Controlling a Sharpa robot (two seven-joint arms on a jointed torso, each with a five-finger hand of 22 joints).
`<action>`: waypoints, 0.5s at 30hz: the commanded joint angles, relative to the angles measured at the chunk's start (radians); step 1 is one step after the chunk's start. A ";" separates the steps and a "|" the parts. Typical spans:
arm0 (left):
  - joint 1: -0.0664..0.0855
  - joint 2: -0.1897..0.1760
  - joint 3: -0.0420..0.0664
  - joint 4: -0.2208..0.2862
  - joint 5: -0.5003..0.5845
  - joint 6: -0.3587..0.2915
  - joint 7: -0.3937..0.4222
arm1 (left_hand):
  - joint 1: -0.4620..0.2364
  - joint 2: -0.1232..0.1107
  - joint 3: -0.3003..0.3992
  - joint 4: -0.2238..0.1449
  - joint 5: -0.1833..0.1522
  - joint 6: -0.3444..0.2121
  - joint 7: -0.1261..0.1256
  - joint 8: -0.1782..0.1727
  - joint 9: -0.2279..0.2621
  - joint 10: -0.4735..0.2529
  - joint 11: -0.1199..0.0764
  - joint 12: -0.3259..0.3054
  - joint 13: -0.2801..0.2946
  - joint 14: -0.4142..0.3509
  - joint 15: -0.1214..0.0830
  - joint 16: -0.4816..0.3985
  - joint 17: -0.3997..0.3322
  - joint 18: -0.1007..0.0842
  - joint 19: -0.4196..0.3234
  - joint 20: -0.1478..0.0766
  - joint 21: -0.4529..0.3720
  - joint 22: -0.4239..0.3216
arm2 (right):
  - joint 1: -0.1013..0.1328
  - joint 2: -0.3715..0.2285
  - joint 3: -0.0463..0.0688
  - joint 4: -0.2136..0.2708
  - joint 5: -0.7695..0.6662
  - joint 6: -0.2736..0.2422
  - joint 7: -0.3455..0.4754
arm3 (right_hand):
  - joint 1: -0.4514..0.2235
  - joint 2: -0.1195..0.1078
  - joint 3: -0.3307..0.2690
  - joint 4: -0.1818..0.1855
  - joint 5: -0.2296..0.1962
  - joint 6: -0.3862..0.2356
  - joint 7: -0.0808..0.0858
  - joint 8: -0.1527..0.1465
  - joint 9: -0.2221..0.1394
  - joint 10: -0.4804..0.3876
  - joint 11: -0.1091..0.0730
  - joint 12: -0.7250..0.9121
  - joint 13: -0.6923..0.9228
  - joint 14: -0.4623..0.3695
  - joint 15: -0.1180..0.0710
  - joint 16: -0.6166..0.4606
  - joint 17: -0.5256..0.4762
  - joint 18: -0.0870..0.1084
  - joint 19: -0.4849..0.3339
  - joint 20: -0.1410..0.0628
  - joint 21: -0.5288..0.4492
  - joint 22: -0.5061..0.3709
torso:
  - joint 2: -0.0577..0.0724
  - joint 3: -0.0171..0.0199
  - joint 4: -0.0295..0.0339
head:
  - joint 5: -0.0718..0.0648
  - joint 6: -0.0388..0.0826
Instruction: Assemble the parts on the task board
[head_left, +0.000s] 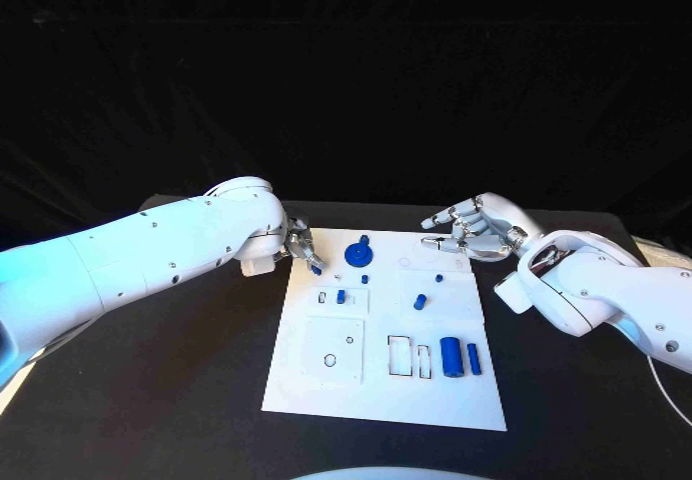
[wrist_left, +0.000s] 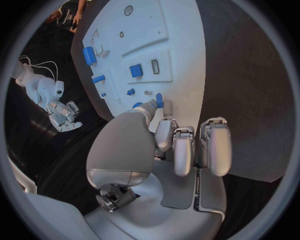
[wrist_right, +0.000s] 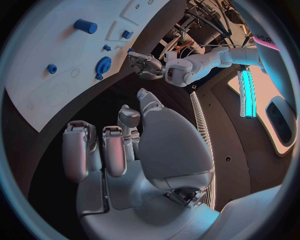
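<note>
One task board; two cylinders near-right. Left hand pinches a blue peg; right hand empty (fingers spread).

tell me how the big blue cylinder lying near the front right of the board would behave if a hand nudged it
The large blue cylinder lies on its side on the flat white task board, so a sideways nudge would probably roll it. It looks rigid and smooth, likely light plastic, so fingertips may slip. A slimmer blue pin lies beside it and could get bumped.
</note>
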 joint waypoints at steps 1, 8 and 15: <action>-0.001 -0.020 0.000 0.046 0.030 -0.102 -0.040 | -0.011 0.001 0.076 -0.069 -0.007 0.006 -0.012 0.025 0.057 0.006 0.001 0.001 -0.002 0.105 -0.003 0.003 0.263 -0.001 0.053 -0.002 0.005 0.150 | -0.001 0.000 0.000 -0.001 -0.004 0.011 0.007 | -0.009 -0.001 -0.003 0.002 0.004 0.003 -0.002 0.001 0.000 -0.008 0.000 -0.003 -0.002 0.076 0.004 -0.004 0.136 0.017 -0.008 0.000 -0.005 -0.001 | -0.004 0.0018 0.0041 | 0.001 -0.005; -0.035 -0.067 -0.001 0.140 -0.037 -0.182 -0.046 | -0.017 -0.005 0.086 -0.070 -0.007 0.006 -0.013 0.030 0.061 0.007 0.000 0.000 -0.004 0.105 -0.005 0.003 0.263 -0.002 0.055 -0.003 0.008 0.155 | -0.001 -0.001 0.000 -0.002 -0.002 0.011 0.008 | -0.009 -0.001 -0.003 0.002 0.004 0.003 -0.002 0.001 0.000 -0.008 0.000 -0.003 -0.002 0.076 0.004 -0.004 0.136 0.017 -0.008 0.000 -0.005 -0.001 | -0.008 -0.0023 0.0128 | -0.004 -0.010; -0.062 -0.082 -0.001 0.181 -0.090 -0.213 -0.043 | -0.018 -0.007 0.089 -0.071 -0.008 0.006 -0.014 0.031 0.063 0.008 -0.001 0.001 -0.003 0.105 -0.005 0.003 0.263 -0.002 0.056 -0.004 0.009 0.156 | -0.001 0.001 0.000 -0.004 -0.002 0.012 0.010 | -0.009 -0.001 -0.003 0.002 0.004 0.003 -0.002 0.001 0.000 -0.008 0.000 -0.003 -0.002 0.076 0.004 -0.004 0.136 0.017 -0.008 0.000 -0.005 -0.001 | -0.005 -0.0030 0.0099 | 0.000 -0.010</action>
